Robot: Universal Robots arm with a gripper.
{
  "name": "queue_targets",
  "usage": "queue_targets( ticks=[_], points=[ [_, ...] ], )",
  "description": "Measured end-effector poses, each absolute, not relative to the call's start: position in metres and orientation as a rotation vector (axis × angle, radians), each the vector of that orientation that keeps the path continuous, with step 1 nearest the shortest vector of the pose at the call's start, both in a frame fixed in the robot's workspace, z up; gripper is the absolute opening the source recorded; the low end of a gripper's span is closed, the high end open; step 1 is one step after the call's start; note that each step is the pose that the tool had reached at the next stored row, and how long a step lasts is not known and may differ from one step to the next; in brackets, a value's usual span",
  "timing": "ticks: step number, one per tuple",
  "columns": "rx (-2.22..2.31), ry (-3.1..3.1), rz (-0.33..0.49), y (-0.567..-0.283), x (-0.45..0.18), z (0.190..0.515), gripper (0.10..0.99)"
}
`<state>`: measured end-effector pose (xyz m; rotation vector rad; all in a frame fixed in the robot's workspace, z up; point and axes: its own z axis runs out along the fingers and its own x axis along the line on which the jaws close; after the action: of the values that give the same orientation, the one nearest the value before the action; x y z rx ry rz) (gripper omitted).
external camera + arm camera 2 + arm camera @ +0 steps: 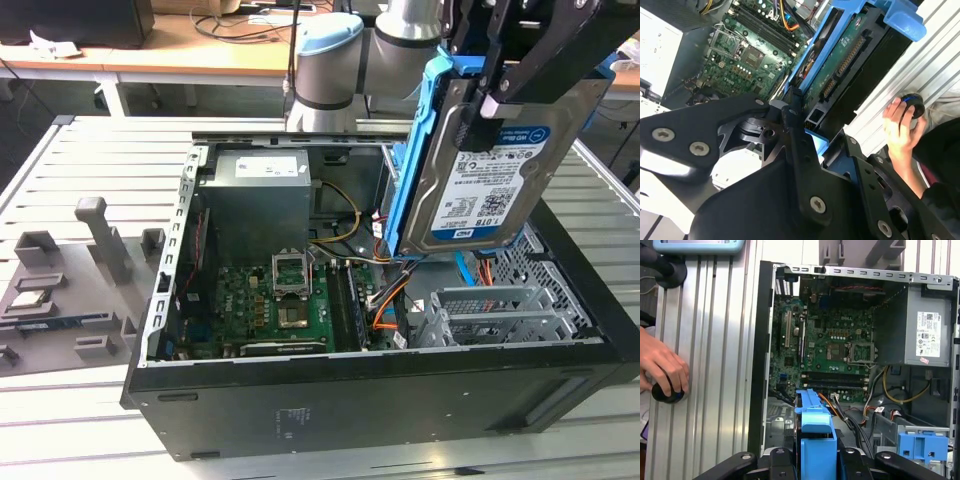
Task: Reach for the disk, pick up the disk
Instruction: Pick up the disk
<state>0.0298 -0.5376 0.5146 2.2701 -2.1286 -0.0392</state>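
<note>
The disk (pixel 490 180) is a silver-grey hard drive with a white-and-blue label and a blue rail along its edge. It hangs tilted in the air above the right part of the open computer case (pixel 380 390). My gripper (pixel 478 115) is shut on its upper part, black fingers on both faces. The second wrist view shows the disk (pixel 840 65) edge-on with its green board side, clamped in the gripper (pixel 815 130). In the first wrist view the blue rail of the disk (pixel 815 430) stands between the gripper (pixel 815 457) fingers, above the case.
Inside the case lie a green motherboard (pixel 270 300), a grey power supply (pixel 255 200), orange cables and a metal drive cage (pixel 490 315). A blue plastic latch sits in the case. A grey fixture (pixel 60 290) lies on the slatted table. A person's hand (pixel 662 367) rests on a black knob beside the case.
</note>
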Motion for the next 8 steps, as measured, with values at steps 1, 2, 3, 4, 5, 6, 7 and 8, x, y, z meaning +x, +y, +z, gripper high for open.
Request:
queue_targets(
  ticks=[1, 2, 3, 4, 5, 6, 7, 8],
  points=[
    [2.270, -2.128, -0.039, -0.538, 0.031, 0.513, 0.365],
    [2.270, -2.128, -0.039, -0.538, 0.032, 0.512, 0.365],
    [2.270, -2.128, -0.039, -0.538, 0.033, 0.511, 0.365],
    [2.270, -2.128, -0.039, -0.538, 0.035, 0.509, 0.365],
    [2.270, -2.128, -0.039, -0.538, 0.036, 0.508, 0.365],
    [2.270, -2.128, -0.039, -0.538, 0.039, 0.505, 0.365],
    [2.270, -2.128, -0.039, -0.538, 0.041, 0.504, 0.365],
    [2.270, -2.128, -0.039, -0.538, 0.043, 0.502, 0.365]
  ],
)
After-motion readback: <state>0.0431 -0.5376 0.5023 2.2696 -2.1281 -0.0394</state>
